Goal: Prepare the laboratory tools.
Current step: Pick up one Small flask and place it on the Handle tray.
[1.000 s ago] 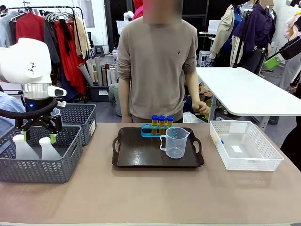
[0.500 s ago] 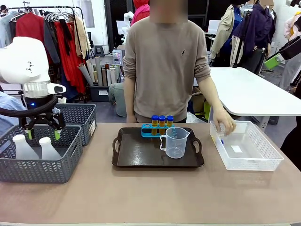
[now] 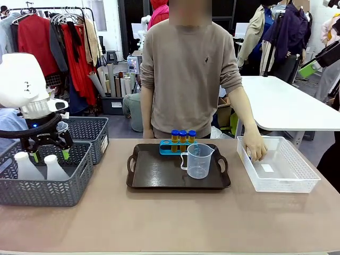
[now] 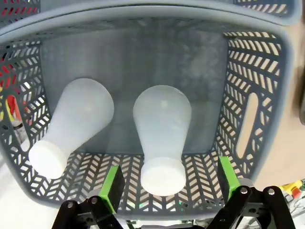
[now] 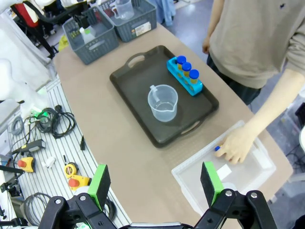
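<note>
While agape, left gripper [image 3: 50,154] above conical flask [image 4: 162,128]

Two flasks: one flask [image 4: 162,136] and a second flask [image 4: 71,124], both in the near grey basket [image 3: 48,194]. Two grey baskets at the left edge of the table [image 3: 170,223], counting the far grey basket [image 3: 93,133]. One tray [image 3: 154,172] mid-table. On it are one beaker [image 3: 198,162] and one rack [image 3: 166,147]. Three tubes stand in the rack: tube [image 3: 175,137], tube [image 3: 183,137], tube [image 3: 192,136]. A fourth tube [image 5: 217,148] shows as a blue cap by a person's hand [image 3: 256,149]. One white basket [image 3: 297,180] at the right edge.
</note>
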